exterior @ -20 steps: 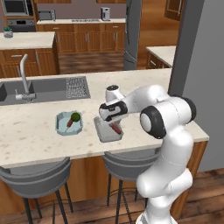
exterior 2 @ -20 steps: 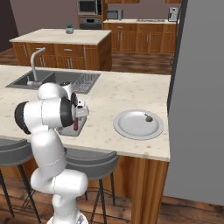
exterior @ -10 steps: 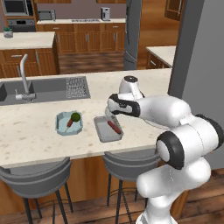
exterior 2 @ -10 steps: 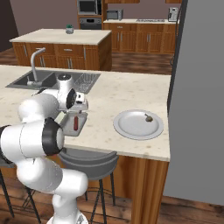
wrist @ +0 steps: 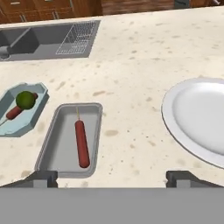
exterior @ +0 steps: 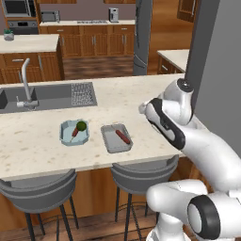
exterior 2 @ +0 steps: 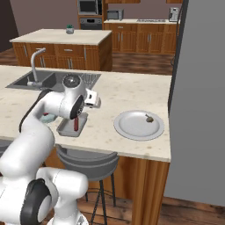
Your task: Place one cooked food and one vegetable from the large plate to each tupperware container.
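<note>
Left base view
Tabletop (exterior: 42,141): pale speckled stone, with the sink (exterior: 44,96) set into it at the back left.
Blue tray (exterior: 74,132): near the front edge, holding a green round vegetable (exterior: 81,125) and a red stick-shaped piece (exterior: 75,132) lying against it.
Grey tray (exterior: 116,138): just right of the blue one, apart from it, with one sausage (exterior: 123,136) lying slantwise inside.
Arm: reaches over the tabletop right of the grey tray; I cannot make out the claw from this side.

Right base view
Plate (exterior 2: 139,125): round and pale, on the tabletop well right of the trays, with one small dark piece of food (exterior 2: 150,118) near its right rim.
Grey tray (exterior 2: 72,127): partly behind the arm, the sausage (exterior 2: 76,124) showing inside.
Claw (exterior 2: 93,99): above the tabletop, between grey tray and plate; its fingers are hard to tell apart here.

Hand view
Claw (wrist: 112,178): spread wide with nothing between the two tips, above bare tabletop.
Grey tray (wrist: 58,151): lower left, the sausage (wrist: 81,143) lying lengthwise in it.
Blue tray (wrist: 35,113): further left, with the vegetable (wrist: 26,99) and red piece (wrist: 14,113) touching.
Plate (wrist: 196,122): at the right, cut off by the edge.
</note>
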Tool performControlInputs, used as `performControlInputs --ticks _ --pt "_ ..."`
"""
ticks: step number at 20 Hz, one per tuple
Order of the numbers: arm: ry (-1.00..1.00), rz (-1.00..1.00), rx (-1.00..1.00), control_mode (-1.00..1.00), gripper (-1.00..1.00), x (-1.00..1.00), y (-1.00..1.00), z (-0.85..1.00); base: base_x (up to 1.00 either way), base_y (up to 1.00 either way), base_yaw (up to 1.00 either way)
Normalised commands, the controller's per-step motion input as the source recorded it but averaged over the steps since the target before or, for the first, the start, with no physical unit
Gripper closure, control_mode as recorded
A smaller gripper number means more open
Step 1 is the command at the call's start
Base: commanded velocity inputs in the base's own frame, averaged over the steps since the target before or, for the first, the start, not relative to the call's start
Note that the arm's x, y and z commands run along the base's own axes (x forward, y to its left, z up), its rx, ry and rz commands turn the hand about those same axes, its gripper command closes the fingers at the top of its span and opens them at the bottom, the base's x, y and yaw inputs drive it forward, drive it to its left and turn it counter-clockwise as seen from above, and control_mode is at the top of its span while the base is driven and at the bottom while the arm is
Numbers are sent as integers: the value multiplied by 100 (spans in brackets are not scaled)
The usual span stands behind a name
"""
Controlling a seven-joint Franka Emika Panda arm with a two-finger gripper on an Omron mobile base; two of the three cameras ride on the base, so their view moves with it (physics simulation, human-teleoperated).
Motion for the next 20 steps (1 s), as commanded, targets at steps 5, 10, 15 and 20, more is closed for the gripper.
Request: performControlInputs --ticks 5,10,15,20 --pt "-2 -15 -8 -100 -100 -3 -78 81 0 0 0" --pt "12 -13 -25 -100 -100 -5 -96 5 0 0 0" --pt "6 -29 -11 -100 -100 -21 -91 -25 0 0 0" --pt "2 -31 6 -100 -100 -2 -56 -33 0 0 0"
